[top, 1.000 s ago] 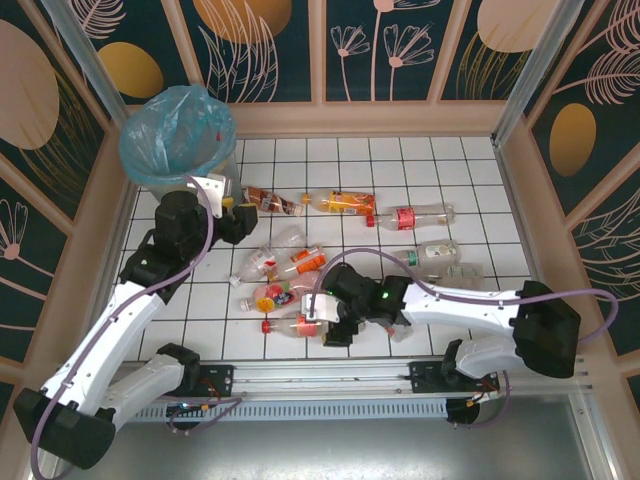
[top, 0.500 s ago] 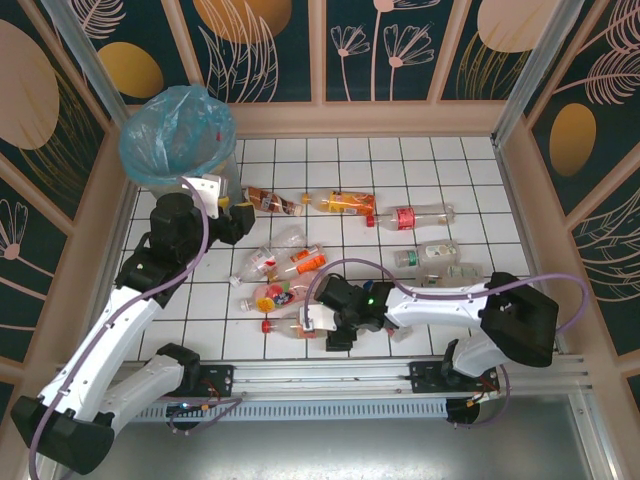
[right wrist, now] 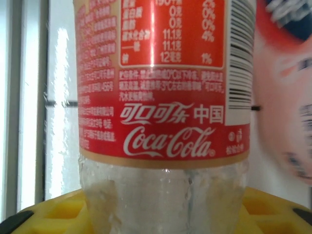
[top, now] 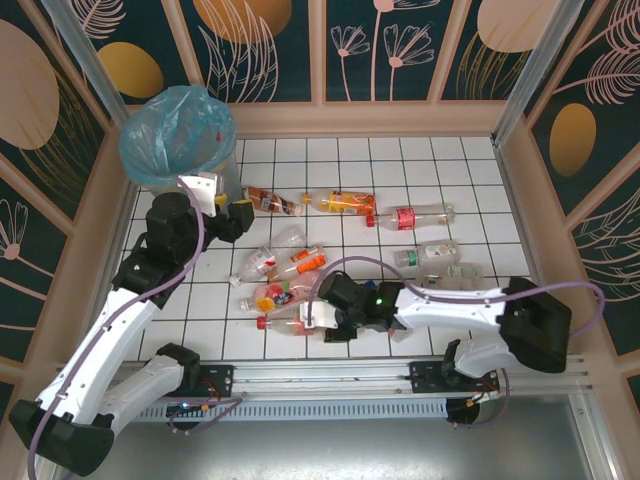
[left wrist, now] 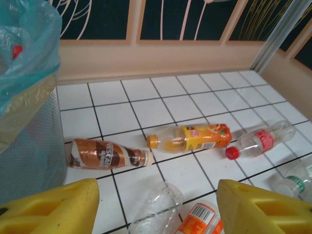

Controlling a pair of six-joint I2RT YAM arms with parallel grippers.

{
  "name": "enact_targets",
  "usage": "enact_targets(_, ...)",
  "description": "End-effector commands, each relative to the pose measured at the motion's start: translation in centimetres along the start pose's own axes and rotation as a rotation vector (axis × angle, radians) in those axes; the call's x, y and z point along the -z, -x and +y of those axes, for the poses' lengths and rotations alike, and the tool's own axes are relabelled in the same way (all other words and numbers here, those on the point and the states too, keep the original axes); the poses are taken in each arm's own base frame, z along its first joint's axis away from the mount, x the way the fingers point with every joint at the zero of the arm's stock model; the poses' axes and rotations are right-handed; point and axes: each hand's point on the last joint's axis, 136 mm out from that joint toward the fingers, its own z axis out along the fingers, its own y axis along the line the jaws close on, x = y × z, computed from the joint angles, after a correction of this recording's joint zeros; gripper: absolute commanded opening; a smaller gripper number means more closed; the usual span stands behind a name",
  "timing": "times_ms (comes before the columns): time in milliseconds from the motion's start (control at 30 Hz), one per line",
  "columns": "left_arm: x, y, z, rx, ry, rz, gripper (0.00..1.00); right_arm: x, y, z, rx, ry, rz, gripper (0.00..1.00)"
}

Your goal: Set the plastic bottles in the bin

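Right tool [top: 314, 320] has closed on red-labelled bottle [right wrist: 165, 117], arm stretched low; left tool [left wrist: 156, 207] open.

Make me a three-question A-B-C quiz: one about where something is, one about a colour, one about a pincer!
1. Where on the table does the bin stand?
A) far left corner B) far right corner C) middle
2. What colour is the label on the Coca-Cola bottle?
A) green B) red C) blue
3. How is the left pincer?
A) shut on a bottle B) shut on the bag C) open and empty

Answers: 1 A, the top view shows it in that corner. 2 B, the wrap is red with white writing. 3 C, its yellow fingers stand wide apart, gripping nothing.
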Motion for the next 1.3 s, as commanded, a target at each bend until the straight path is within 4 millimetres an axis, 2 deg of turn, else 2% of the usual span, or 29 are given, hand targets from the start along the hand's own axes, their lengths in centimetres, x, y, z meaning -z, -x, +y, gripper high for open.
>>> enact_targets(0,1.7,3.8,-2.2,0.034,-0.094,-0.115,0.67,2.6,2.5,-0.7,-0.03,-0.02,-0.13,0.49)
enact_targets(67,1.9,4.2,-3.4,0.045,-0.165,-0.125,0.69,4.3,3.8,-1.4,-0.071,-0.017,-0.221,0.48)
enact_targets(167,2.4,5.0,-5.6,0.06,-0.289,-0.144,0.72,7.7,5.8,-3.6,-0.179,-0.028,-0.394,0.47)
enact_targets(200,3.2,6.4,-6.6,0.055,-0.337,-0.172,0.73,8.9,6.4,-4.4,-0.211,-0.027,-0.448,0.47)
enact_targets(267,4.1,7.3,-8.4,0.055,-0.435,-0.181,0.73,11.4,7.2,-6.1,-0.276,-0.028,-0.552,0.46)
enact_targets(467,7.2,8.7,-13.0,0.053,-0.735,-0.182,0.74,16.5,9.1,-8.1,-0.336,0.014,-0.744,0.44)
enact_targets(567,8.0,8.6,-14.1,0.048,-0.819,-0.167,0.74,18.3,10.4,-8.5,-0.341,0.036,-0.813,0.44)
enact_targets(667,8.0,8.3,-14.3,0.055,-0.846,-0.144,0.74,19.9,11.8,-8.7,-0.334,0.058,-0.874,0.44)
enact_targets(767,8.0,8.0,-14.4,0.064,-0.861,-0.135,0.73,21.3,13.0,-9.0,-0.334,0.077,-0.919,0.44)
enact_targets(933,8.2,7.3,-14.9,0.076,-0.91,-0.108,0.65,22.6,14.4,-9.1,-0.337,0.123,-0.962,0.43)
enact_targets(1267,9.0,7.6,-14.8,0.052,-0.903,-0.146,0.58,22.2,14.8,-8.5,-0.356,0.186,-0.95,0.41)
